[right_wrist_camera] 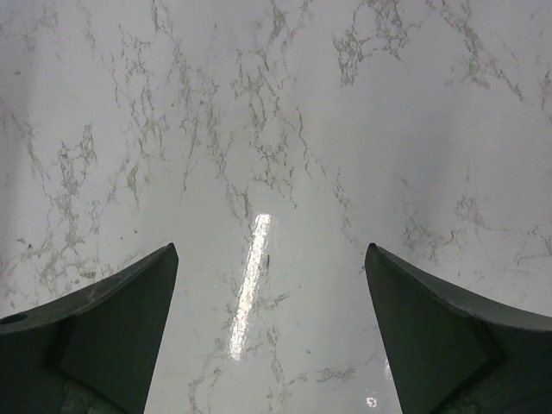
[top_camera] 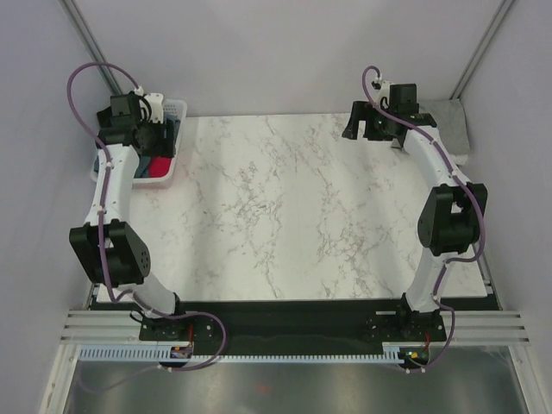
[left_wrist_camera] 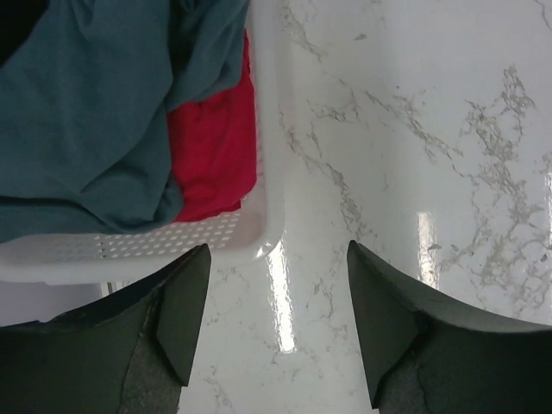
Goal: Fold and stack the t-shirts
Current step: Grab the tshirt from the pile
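Slate-blue t-shirt (left_wrist_camera: pixel 86 112): bunched in white basket (left_wrist_camera: pixel 250 233) at the counter's (top_camera: pixel 285 216) far left corner, lying over a red cloth (left_wrist_camera: pixel 216 147). Light grey t-shirt (top_camera: pixel 453 121): only a crumpled patch shows, at the far right corner behind the right arm. Neither is folded.

Left hand (left_wrist_camera: pixel 278 250): above the basket's near corner, half over bare marble. Its jaws are apart with nothing between them, touching no cloth.

Right hand (right_wrist_camera: pixel 271 250): over bare marble at far right, jaws spread wide, empty.
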